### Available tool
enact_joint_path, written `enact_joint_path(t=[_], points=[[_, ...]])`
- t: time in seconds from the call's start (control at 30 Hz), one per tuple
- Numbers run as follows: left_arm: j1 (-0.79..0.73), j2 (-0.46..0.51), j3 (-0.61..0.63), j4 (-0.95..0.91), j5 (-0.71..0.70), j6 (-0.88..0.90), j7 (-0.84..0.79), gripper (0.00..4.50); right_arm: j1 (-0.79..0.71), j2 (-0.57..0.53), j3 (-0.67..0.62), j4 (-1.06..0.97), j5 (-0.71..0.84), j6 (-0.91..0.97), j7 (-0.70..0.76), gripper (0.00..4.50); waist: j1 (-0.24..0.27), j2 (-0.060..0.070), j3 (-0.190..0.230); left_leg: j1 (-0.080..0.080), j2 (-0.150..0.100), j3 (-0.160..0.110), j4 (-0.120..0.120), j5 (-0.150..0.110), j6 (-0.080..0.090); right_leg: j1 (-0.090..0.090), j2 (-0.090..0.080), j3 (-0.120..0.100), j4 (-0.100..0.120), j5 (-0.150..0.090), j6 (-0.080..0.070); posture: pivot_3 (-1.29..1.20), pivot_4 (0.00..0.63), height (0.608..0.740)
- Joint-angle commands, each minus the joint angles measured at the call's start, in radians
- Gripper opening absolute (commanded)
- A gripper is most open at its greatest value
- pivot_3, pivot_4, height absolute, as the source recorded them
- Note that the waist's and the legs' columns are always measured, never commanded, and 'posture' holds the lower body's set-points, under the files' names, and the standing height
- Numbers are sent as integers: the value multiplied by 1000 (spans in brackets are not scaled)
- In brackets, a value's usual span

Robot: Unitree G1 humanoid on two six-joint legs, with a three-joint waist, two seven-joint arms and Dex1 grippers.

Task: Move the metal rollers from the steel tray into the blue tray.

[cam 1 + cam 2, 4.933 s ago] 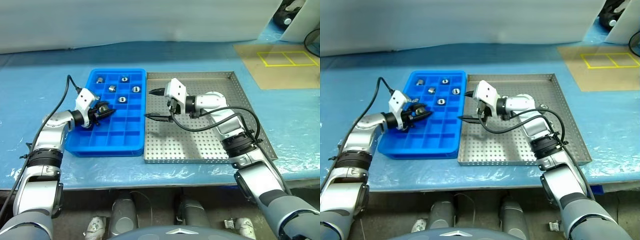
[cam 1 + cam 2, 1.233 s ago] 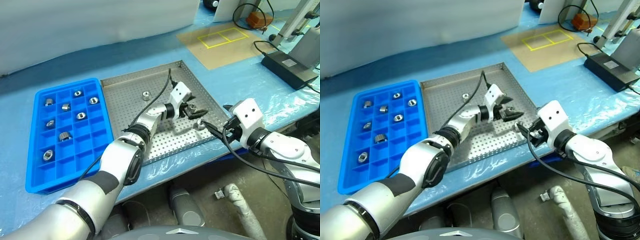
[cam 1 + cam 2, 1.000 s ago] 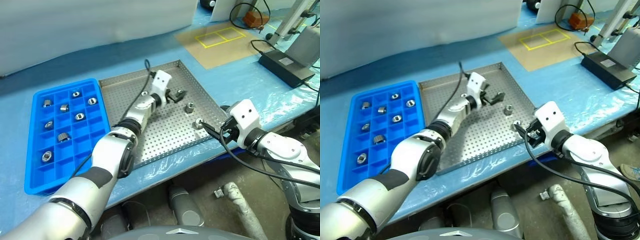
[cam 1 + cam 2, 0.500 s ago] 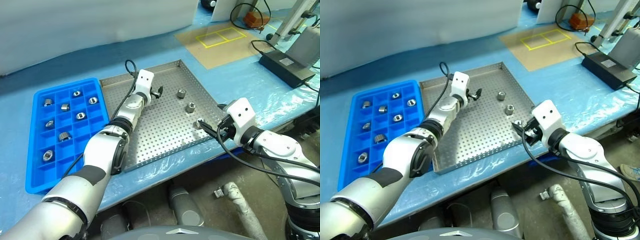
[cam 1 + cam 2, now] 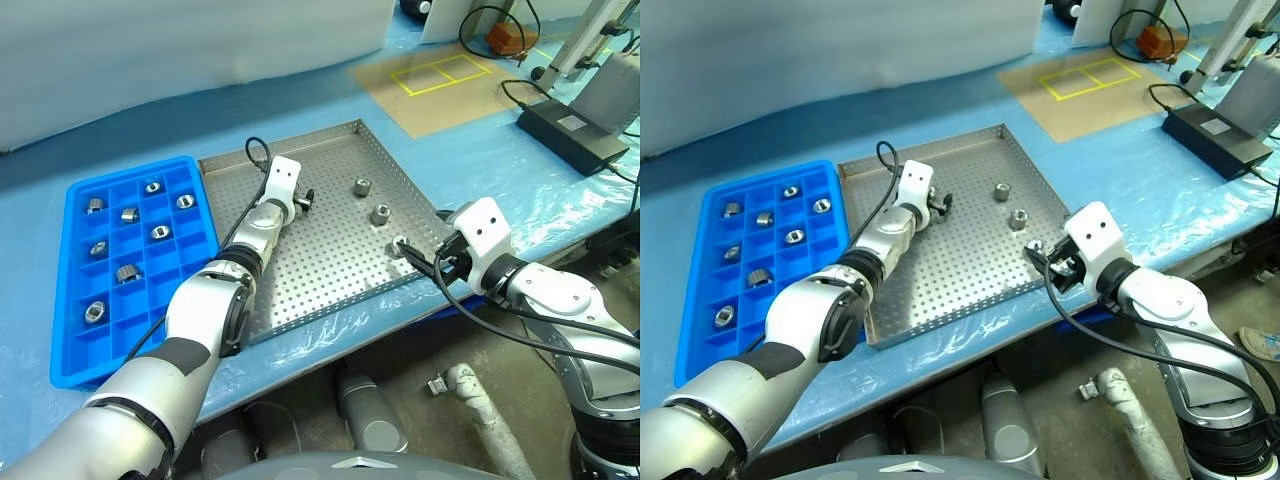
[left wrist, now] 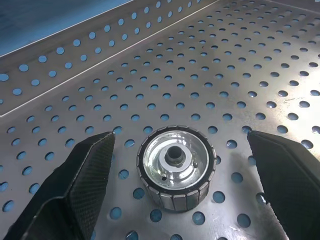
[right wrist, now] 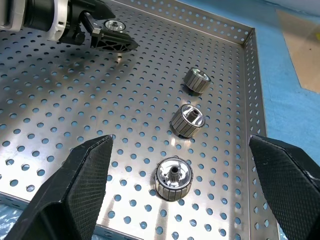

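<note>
Straddling one small shiny ridged metal roller (image 6: 176,173), the left gripper (image 6: 182,170) has its black fingers spread wide, holding nothing; roller stands on end, bore up, dead centre between them at 12 o'clock from the wrist. Right gripper (image 7: 180,200) also wide and empty, nearest roller (image 7: 173,178) at its 12. Square perforated steel tray (image 5: 330,265) holds four rollers; blue plastic compartment tray (image 5: 75,355) at its 9 o'clock holds eight, one per cell.
</note>
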Motion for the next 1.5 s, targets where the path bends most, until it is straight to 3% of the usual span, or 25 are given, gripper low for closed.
enact_joint_path(t=[0.03,0.27,0.37,0.47,0.8,0.97,1.33,1.5], points=[[5,-2,6,-6,9,16,15,4462,1,0,-12,-38,-1,-15,-12,4500,0,0,0,0,0,0,0,0,0,0,0,0,0,0,0,-758,150,740],[14,0,16,-6,9,30,18,4462,6,4,-12,-45,0,-13,-22,4500,-1,0,0,0,0,0,0,0,0,0,0,0,0,0,0,-768,150,740],[17,-2,16,-6,11,27,19,3866,10,5,-16,-48,1,-12,-24,4500,-3,0,0,0,0,0,0,0,0,0,0,0,0,0,0,-771,150,740],[17,-8,14,-6,13,31,16,2847,6,3,-19,-52,6,-7,-25,4500,-5,0,0,0,0,0,0,0,0,0,0,0,0,0,0,-772,150,740],[23,-16,16,-5,16,33,-6,2847,-28,14,-41,-55,24,11,-47,4500,-5,0,0,0,0,0,0,0,0,0,-1,-2,0,0,0,-770,150,740],[28,-16,23,-6,16,30,-12,1660,-30,8,-42,-49,27,11,-52,4500,-5,0,0,0,0,-1,0,0,0,0,-2,-3,0,0,0,-764,150,740],[17,-2,24,-12,20,0,-36,1660,-56,12,-16,-12,19,-10,-52,4500,-3,0,0,-1,0,-1,0,0,0,1,-2,-4,-1,0,0,-727,150,740],[-12,11,75,-29,-44,-57,-125,1660,-78,18,2,15,14,-29,-49,4500,0,0,0,-1,0,-2,0,0,0,0,-2,-5,-1,0,0,-700,150,740]])
